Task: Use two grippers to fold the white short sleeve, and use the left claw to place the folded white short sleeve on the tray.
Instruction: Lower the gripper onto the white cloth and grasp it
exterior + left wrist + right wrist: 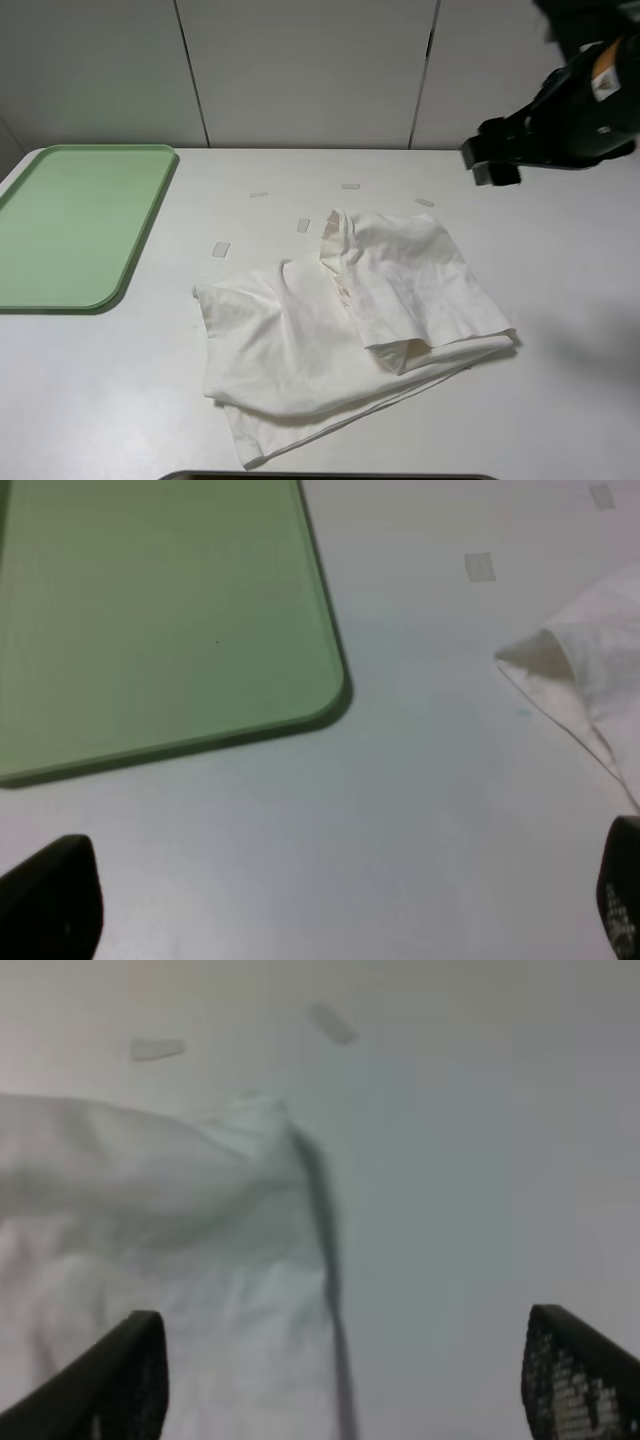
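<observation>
The white short sleeve (340,320) lies crumpled and partly folded over itself on the white table, right of centre. The pale-green tray (80,225) sits empty at the left. My right gripper (492,160) hangs above the table's back right, beyond the shirt. In the right wrist view it (345,1390) is open and empty over the shirt's edge (150,1210). My left gripper (335,920) is open and empty above bare table between the tray's corner (300,680) and a shirt corner (585,680). The left arm is out of the exterior high view.
Several small pale tape strips (221,249) lie on the table between the tray and the shirt's back edge. A panelled wall (300,70) stands behind the table. A dark edge (330,476) shows at the bottom of the exterior high view.
</observation>
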You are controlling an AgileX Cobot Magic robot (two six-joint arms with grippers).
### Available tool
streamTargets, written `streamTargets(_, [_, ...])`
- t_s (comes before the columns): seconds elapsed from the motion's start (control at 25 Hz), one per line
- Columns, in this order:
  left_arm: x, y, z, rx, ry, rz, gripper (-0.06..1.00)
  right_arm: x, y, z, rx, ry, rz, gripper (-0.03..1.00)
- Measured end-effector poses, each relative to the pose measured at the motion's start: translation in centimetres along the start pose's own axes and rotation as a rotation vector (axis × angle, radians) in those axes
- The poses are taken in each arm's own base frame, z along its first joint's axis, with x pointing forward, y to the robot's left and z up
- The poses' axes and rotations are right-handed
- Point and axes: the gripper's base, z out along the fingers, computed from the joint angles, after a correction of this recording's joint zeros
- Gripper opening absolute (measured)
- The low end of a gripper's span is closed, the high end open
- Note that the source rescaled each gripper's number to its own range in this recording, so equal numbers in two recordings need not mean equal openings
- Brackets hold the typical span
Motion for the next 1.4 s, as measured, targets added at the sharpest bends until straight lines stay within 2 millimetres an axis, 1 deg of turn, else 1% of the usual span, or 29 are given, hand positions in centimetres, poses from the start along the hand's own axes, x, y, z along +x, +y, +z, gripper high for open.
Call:
streamTargets(0.12, [0.0, 0.0, 0.0, 0.0, 0.0, 0.0, 1.0, 0.7, -2.1, -4.4, 0.028, -0.045, 0.066, 0.79])
streamTargets(0.16, [0.0, 0.0, 0.0, 0.0, 0.0, 0.0, 1.0, 1.5, -2.9, -7.6, 0.02, -0.089, 0.089, 0.8])
streamTargets(0.2, [0.0, 0.0, 0.0, 0.0, 0.0, 0.0, 1.0, 1.9, -3.3, -8.9, 0.013, -0.109, 0.093, 0.82])
streamTargets(0.24, [0.0, 0.0, 0.0, 0.0, 0.0, 0.0, 1.0, 1.9, -3.3, -8.9, 0.013, -0.109, 0.093, 0.82])
streamTargets(0.32, [0.0, 0.0, 0.0, 0.0, 0.0, 0.0, 1.0, 3.3, -4.0, -11.7, -0.005, -0.158, 0.083, 0.91])
streamTargets(0.36, [0.0, 0.0, 0.0, 0.0, 0.0, 0.0, 1.0, 4.3, -4.4, -13.1, -0.018, -0.181, 0.072, 0.95])
streamTargets(0.4, [0.0, 0.0, 0.0, 0.0, 0.0, 0.0, 1.0, 5.0, -4.5, -13.8, -0.023, -0.191, 0.061, 0.97])
streamTargets(0.64, [0.0, 0.0, 0.0, 0.0, 0.0, 0.0, 1.0, 10.1, -5.7, -18.0, -0.073, -0.291, -0.017, 1.0])
streamTargets(0.68, [0.0, 0.0, 0.0, 0.0, 0.0, 0.0, 1.0, 11.6, -5.8, -19.2, -0.107, -0.351, -0.044, 1.0])
streamTargets(0.84, [0.0, 0.0, 0.0, 0.0, 0.0, 0.0, 1.0, 14.1, -5.7, -20.5, -0.174, -0.471, -0.1, 1.0])
streamTargets(0.96, [0.0, 0.0, 0.0, 0.0, 0.0, 0.0, 1.0, 16.0, -5.5, -21.1, -0.216, -0.557, -0.138, 1.0])
streamTargets(1.0, [0.0, 0.0, 0.0, 0.0, 0.0, 0.0, 1.0, 16.7, -5.4, -20.9, -0.232, -0.573, -0.148, 1.0])
streamTargets(1.04, [0.0, 0.0, 0.0, 0.0, 0.0, 0.0, 1.0, 16.7, -5.4, -20.9, -0.232, -0.573, -0.148, 1.0])
streamTargets(1.08, [0.0, 0.0, 0.0, 0.0, 0.0, 0.0, 1.0, 18.0, -5.2, -20.6, -0.249, -0.608, -0.16, 1.0])
streamTargets(1.12, [0.0, 0.0, 0.0, 0.0, 0.0, 0.0, 1.0, 18.5, -5.2, -20.5, -0.26, -0.63, -0.157, 1.0])
streamTargets(1.16, [0.0, 0.0, 0.0, 0.0, 0.0, 0.0, 1.0, 18.5, -5.2, -20.5, -0.26, -0.63, -0.157, 1.0])
streamTargets(1.24, [0.0, 0.0, 0.0, 0.0, 0.0, 0.0, 1.0, 19.9, -4.9, -20.0, -0.294, -0.693, -0.142, 1.0])
streamTargets(1.4, [0.0, 0.0, 0.0, 0.0, 0.0, 0.0, 1.0, 20.8, -4.6, -19.6, -0.328, -0.748, -0.124, 1.0])
